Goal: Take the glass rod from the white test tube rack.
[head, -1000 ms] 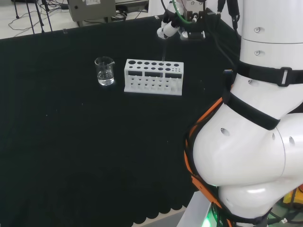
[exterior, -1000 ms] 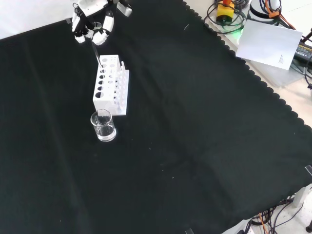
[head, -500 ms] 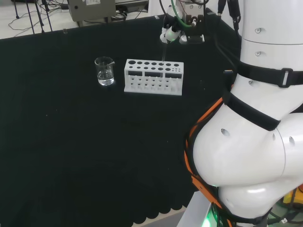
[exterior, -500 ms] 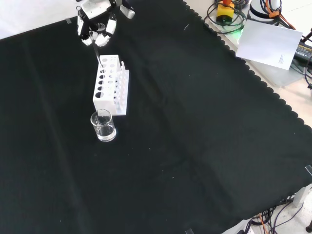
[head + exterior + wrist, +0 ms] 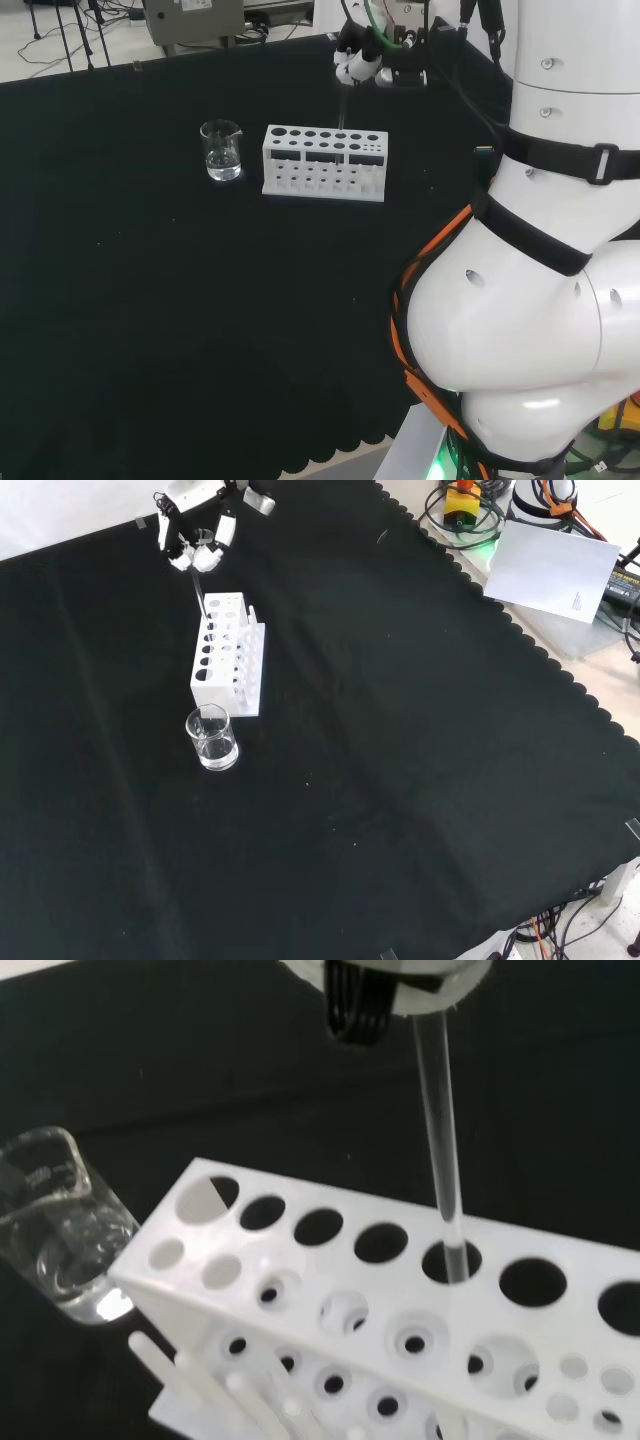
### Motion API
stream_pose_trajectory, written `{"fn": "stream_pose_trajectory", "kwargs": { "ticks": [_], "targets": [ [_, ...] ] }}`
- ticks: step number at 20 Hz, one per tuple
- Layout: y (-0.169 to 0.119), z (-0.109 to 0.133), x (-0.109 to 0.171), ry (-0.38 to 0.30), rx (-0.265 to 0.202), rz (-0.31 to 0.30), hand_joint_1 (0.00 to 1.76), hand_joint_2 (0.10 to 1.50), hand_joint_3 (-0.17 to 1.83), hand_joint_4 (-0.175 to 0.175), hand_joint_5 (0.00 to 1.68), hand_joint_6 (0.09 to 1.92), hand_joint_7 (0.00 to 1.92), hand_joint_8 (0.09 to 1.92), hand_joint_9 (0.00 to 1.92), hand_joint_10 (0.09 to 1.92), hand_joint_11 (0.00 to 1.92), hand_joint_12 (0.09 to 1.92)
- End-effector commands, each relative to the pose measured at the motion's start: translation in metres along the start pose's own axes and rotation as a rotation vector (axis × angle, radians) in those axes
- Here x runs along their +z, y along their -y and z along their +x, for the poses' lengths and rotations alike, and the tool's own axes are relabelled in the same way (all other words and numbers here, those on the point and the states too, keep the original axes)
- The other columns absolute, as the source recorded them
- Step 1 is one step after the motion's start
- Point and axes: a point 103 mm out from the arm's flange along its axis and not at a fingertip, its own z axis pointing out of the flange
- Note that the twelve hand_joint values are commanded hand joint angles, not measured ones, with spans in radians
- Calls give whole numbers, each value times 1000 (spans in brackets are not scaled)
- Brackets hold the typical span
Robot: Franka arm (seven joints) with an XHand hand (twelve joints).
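Wrist view: the hand (image 5: 385, 990) pinches the top of a thin glass rod (image 5: 440, 1150), likely slippery and brittle, its lower end in a hole of the white test tube rack (image 5: 400, 1310) near the cloth's far edge.

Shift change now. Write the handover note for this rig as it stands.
Hand: shut on the rod, gripping its top end above the rack.
Rod: upright, lower end at a hole in the rack's top row, not clear of it yet.
Beaker: beside the rack, untouched.
Done: rod grasped and partly raised.
Left: lift it straight up until it clears the rack.
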Motion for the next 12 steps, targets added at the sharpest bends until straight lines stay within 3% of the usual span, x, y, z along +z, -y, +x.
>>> {"fn": "stream_pose_trajectory", "kwargs": {
  "ticks": [1, 7, 12],
  "targets": [
    [17, 31, -36, 44, 73, -99, 1292, 826, 501, -175, 1070, 670, 1131, 1150, 1661, 919, 1191, 817],
    [43, 55, -72, 93, 81, -92, 1302, 881, 327, -175, 1201, 370, 1166, 1052, 1684, 650, 1154, 802],
    [70, 69, -96, 76, 83, -122, 1304, 932, 214, -175, 1241, 262, 1170, 1029, 1713, 564, 1160, 804]
  ]
}}
